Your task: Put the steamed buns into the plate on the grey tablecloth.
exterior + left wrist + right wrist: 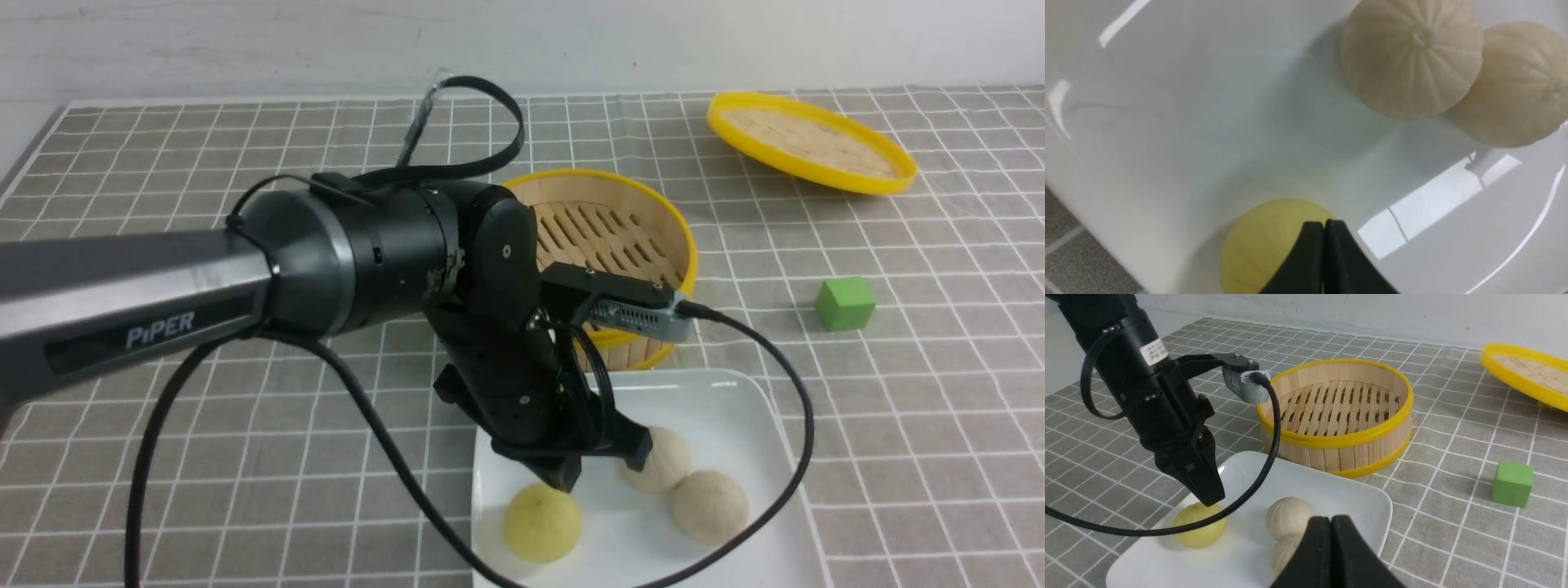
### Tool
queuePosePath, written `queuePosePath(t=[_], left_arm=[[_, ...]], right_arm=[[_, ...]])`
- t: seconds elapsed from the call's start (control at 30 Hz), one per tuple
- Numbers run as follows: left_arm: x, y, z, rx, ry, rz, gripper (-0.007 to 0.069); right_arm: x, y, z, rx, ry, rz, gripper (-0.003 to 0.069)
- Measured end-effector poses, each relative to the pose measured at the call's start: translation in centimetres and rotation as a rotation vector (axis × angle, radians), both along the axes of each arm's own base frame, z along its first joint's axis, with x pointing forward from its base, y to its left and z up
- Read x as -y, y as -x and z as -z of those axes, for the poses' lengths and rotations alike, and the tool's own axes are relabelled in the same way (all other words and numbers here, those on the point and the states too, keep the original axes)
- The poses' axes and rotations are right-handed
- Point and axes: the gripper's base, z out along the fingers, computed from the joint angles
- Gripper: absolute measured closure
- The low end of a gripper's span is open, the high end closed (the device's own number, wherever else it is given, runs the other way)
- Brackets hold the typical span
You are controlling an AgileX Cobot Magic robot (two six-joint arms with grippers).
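Note:
Three steamed buns lie in the white square plate point(735, 408) on the grey tablecloth point(939, 408): a pale yellow bun point(542, 523) and two cream buns point(663, 460) point(710, 506) that touch each other. My left gripper point(563, 482) is shut and empty, its tips just above the yellow bun point(1265, 245). The left wrist view shows the two cream buns point(1412, 57) point(1523, 85) and the plate point(1167, 122). In the right wrist view my right gripper point(1331, 517) is shut and empty, held well above the table. It does not show in the front view.
The empty bamboo steamer basket point(620, 237) stands just behind the plate. Its yellow-rimmed lid point(808, 143) lies at the back right. A green cube point(845, 303) sits right of the basket. The left arm's black cable point(784, 367) loops over the plate.

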Motion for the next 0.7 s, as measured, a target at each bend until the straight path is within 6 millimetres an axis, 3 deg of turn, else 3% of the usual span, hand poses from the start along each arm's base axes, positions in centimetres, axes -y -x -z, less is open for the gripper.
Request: queuePosePath(t=[0.33,0.53,0.7], left_arm=[[0.0,-0.1,0.0,0.008,0.000,0.001,0.0622],[0.0,-0.2,0.0,0.020,-0.004,0.004,0.0622],[-0.3,0.0,-1.3,0.066,0.007,0.013,0.0622]], right_arm=[[0.2,0.2,0.7,0.019,-0.002,0.005,0.0664],[1.3,0.4,3.9,0.094,-0.025,0.180,0.0660],[2.2,-0.2,8.1,0.031,0.020,0.368,0.0657]])
